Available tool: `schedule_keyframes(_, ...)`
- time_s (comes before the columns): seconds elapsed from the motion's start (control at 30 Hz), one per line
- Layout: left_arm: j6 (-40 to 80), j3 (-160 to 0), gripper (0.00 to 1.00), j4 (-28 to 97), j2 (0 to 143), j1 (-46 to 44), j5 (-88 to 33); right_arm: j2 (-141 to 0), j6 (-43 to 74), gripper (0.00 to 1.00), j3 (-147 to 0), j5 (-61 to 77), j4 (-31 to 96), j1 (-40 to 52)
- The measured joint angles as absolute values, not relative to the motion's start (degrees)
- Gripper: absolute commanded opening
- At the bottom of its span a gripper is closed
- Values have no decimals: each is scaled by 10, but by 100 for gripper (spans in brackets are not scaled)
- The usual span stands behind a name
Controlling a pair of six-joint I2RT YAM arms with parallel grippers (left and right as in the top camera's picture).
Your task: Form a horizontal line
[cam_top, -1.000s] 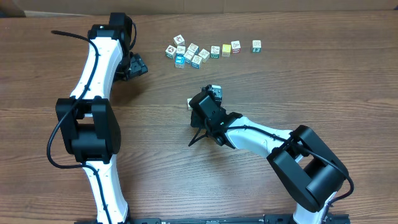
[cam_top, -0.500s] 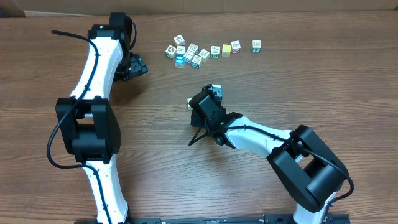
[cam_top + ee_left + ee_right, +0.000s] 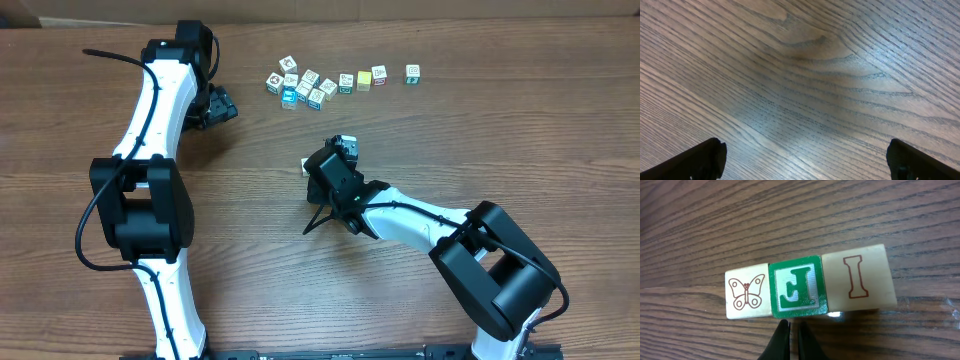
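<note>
In the right wrist view a short straight row of cubes lies on the wooden table: a white butterfly cube (image 3: 745, 294), a green letter cube (image 3: 797, 286) and a white cube with a red "I" (image 3: 858, 277), side by side and touching. My right gripper (image 3: 792, 332) is shut with nothing in it. Its tips sit just at the near edge of the green cube. From overhead the right gripper (image 3: 335, 165) covers most of this row; only a white cube edge (image 3: 306, 165) peeks out at its left. My left gripper (image 3: 218, 105) stands open over bare wood at the upper left, its fingertips (image 3: 702, 159) wide apart.
An irregular cluster of small picture cubes (image 3: 303, 85) lies at the back of the table. A few more trail off to its right, as far as a lone cube (image 3: 412, 72). The left arm (image 3: 150, 130) runs down the left side.
</note>
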State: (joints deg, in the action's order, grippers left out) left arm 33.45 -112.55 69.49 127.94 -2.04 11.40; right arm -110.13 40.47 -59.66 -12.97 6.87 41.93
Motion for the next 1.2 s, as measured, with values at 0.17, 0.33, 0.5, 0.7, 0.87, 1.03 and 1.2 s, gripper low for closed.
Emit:
schedule_keyframes(0.17,335,-1126,100,695,1279,-20,114,-1101,405,4,-597,-131,64,419)
schedule_keyframes(0.33,335,-1126,100,695,1279,-20,114,-1101,405,4,-597,-135,62,419)
schedule_keyframes(0.5,335,-1126,100,695,1279,-20,114,-1101,405,4,-597,-136,62,419)
schedule_keyframes(0.7,335,-1126,100,695,1279,-20,114,-1101,404,4,-597,-136,63,419)
schedule_keyframes(0.87,335,-1126,100,695,1279,-20,114,-1101,405,4,-597,-129,82,419)
schedule_keyframes(1.03,335,-1126,100,695,1279,-20,114,-1085,399,4,-597,-121,161,419)
schedule_keyframes(1.2,335,-1126,100,695,1279,-20,114,-1006,376,4,-597,-135,230,419)
